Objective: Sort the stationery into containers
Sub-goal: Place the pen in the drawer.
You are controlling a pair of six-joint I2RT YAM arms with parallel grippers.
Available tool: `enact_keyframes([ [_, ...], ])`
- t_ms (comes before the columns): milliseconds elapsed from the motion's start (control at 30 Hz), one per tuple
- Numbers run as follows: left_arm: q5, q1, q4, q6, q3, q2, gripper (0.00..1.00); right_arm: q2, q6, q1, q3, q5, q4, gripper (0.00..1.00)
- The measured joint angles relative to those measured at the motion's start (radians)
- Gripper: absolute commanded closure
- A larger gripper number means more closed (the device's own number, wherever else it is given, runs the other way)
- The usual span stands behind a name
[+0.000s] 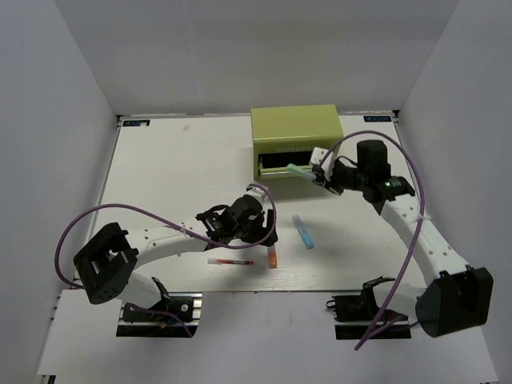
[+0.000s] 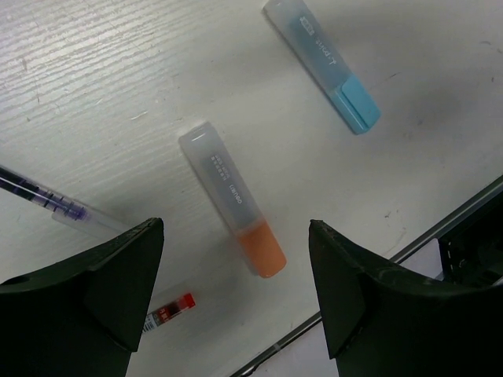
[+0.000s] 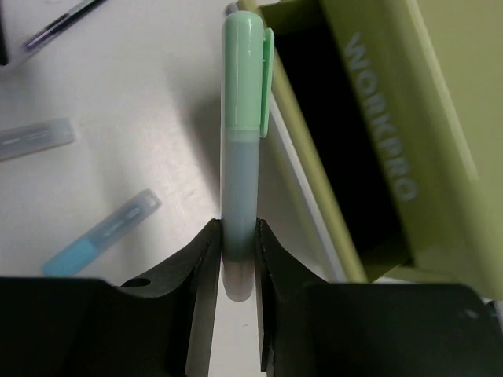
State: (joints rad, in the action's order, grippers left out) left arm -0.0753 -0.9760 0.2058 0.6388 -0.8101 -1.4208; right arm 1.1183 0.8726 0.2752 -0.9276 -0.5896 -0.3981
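**A:** What is the right claw doing?

**B:** The right gripper is clenching on the mint-green thick plastic marker. Its black fingers are pressing the marker's pale barrel end from both sides, and the capped end is pointing away from the wrist.

**A:** Where is that marker sitting?

**B:** It is hanging above the white table. Its cap is reaching the front lip of the open drawer of the olive-green box-shaped metal cabinet. I am not managing to tell whether the cap is touching the lip, or which of the two drawers is standing open.

**A:** And the left claw?

**B:** The left gripper is hovering with its jaws spread wide, grasping nothing. The orange short marker with a clear cap is lying flat on the table below the gap between its fingers.

**A:** What else is lying around it?

**B:** The blue short marker with a clear cap is lying apart from the orange one, farther from the near edge. The red-and-white thin pen is poking out beside one dark finger. The dark-and-white thin pen is lying nearby, with one end hidden behind that same finger.
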Motion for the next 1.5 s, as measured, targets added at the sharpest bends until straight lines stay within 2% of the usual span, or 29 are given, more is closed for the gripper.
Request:
enact_keyframes([
  [167, 0.016, -0.001, 0.001, 0.0, 0.003, -0.043, 0.16, 0.194, 0.058, 0.0, -0.208, 0.018, 0.045, 1.0],
  [367, 0.031, -0.002, 0.011, 0.002, 0.003, -0.105, 0.16, 0.385, 0.18, 0.001, -0.378, 0.085, 0.04, 1.0],
  [567, 0.033, -0.002, 0.022, 0.005, -0.011, -0.142, 0.16, 0.497, 0.303, 0.001, -0.445, 0.126, -0.037, 1.0],
  [633, 0.035, -0.002, 0.022, 0.004, -0.027, -0.16, 0.16, 0.506, 0.334, 0.001, -0.445, 0.136, -0.066, 0.97],
  [767, 0.04, -0.002, 0.022, 0.001, -0.047, -0.19, 0.16, 0.508, 0.37, 0.001, -0.446, 0.151, -0.101, 0.8],
  [800, 0.042, -0.002, 0.023, -0.001, -0.052, -0.198, 0.16, 0.508, 0.373, 0.001, -0.447, 0.155, -0.108, 0.62],
  [867, 0.043, -0.002, 0.024, -0.003, -0.063, -0.209, 0.16, 0.508, 0.372, 0.001, -0.447, 0.161, -0.114, 0.45],
  [1200, 0.05, -0.005, 0.026, -0.014, -0.099, -0.245, 0.22, 0.503, 0.321, 0.001, -0.449, 0.161, -0.114, 0.43],
  [1367, 0.051, -0.01, 0.049, -0.006, -0.142, -0.284, 0.39, 0.457, 0.243, 0.001, -0.446, 0.16, -0.081, 0.43],
  [1500, 0.042, -0.014, 0.113, 0.02, -0.23, -0.351, 0.45, 0.373, 0.173, 0.0, -0.391, 0.156, -0.031, 0.43],
])
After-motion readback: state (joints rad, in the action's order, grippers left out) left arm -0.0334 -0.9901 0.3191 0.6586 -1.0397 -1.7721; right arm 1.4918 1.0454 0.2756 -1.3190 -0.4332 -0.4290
